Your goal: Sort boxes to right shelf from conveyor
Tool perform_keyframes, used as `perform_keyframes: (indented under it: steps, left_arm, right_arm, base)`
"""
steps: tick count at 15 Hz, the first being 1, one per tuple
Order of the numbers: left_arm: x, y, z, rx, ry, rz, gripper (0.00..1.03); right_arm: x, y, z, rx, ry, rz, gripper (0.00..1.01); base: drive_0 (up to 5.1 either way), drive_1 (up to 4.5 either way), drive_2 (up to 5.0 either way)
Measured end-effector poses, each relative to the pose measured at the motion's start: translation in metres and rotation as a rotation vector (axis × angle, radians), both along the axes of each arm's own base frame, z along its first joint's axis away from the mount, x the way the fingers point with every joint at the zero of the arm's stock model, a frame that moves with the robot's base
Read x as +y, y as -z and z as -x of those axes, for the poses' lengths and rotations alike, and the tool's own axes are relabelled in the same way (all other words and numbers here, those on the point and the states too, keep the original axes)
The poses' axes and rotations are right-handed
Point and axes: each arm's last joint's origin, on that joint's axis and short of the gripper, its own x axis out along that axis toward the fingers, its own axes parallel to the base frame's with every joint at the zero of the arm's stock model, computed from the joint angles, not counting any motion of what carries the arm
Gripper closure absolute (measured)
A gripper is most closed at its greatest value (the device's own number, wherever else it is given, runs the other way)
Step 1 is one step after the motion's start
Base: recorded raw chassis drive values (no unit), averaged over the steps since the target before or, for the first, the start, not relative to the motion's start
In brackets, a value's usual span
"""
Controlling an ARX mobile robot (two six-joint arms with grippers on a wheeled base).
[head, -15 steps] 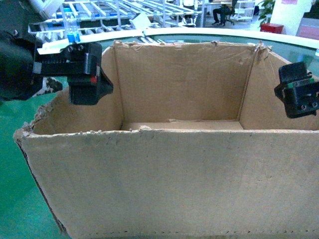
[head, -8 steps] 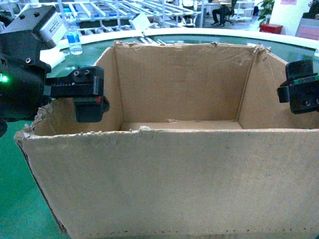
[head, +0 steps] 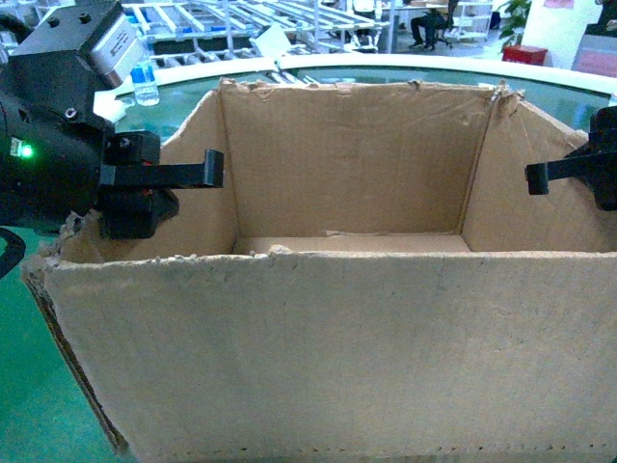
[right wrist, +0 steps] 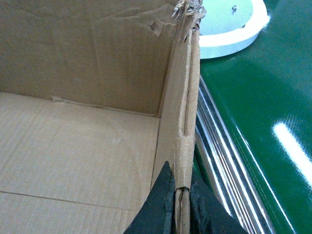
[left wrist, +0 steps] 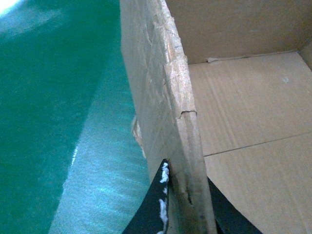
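Both grippers have turned since a second ago; left gripper (left wrist: 187, 214) and right gripper (right wrist: 181, 207) now clamp the box (head: 328, 347) walls. It fills the near conveyor (head: 29, 386); bottle (head: 145, 82) and racks (head: 241, 19) stand beyond.

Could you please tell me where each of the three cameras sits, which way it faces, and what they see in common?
Head: on the robot, level-forward over the large brown corrugated cardboard box on the curved green conveyor belt; left gripper and right gripper flank it.
Left wrist: looks down the box's left wall; black fingertips straddle it.
Right wrist: looks down the right wall; black fingertips pinch it.
Shared: all views show the box interior.
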Motion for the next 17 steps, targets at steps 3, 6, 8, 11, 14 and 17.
perform_keyframes:
  steps: [3,6,8,11,14,17]
  left_arm:
    - [0.001,-0.003,0.005,-0.021,-0.006,-0.001,0.99]
    - [0.002,-0.034,0.012,-0.134,0.003,0.023,0.99]
    - [-0.002,-0.074,0.019,-0.256,0.024,0.061,0.99]
    - [-0.015,-0.122,0.053,-0.433,0.076,0.068,0.99]
    - [-0.014,-0.129,0.058,-0.466,0.085,0.063,0.99]
    - [-0.015,-0.122,0.055,-0.435,0.088,0.051,0.99]
  right_arm:
    - [-0.003,-0.002,0.006,-0.035,0.016,-0.024,0.98]
    - [-0.011,-0.037,0.012,-0.151,0.030,-0.050,0.98]
    - [-0.021,-0.079,0.022,-0.261,0.050,-0.079,0.98]
    - [-0.043,-0.132,0.061,-0.448,0.085,-0.094,0.98]
    - [-0.045,-0.141,0.071,-0.489,0.089,-0.096,0.98]
    - [-0.044,-0.132,0.066,-0.449,0.089,-0.092,0.98]
  base:
    - [0.0,0.00,0.0]
    - [0.0,0.00,0.0]
    - [0.0,0.00,0.0]
    - [0.0,0.00,0.0]
    - [0.0,0.00,0.0]
    - [0.0,-0.28,0.3]
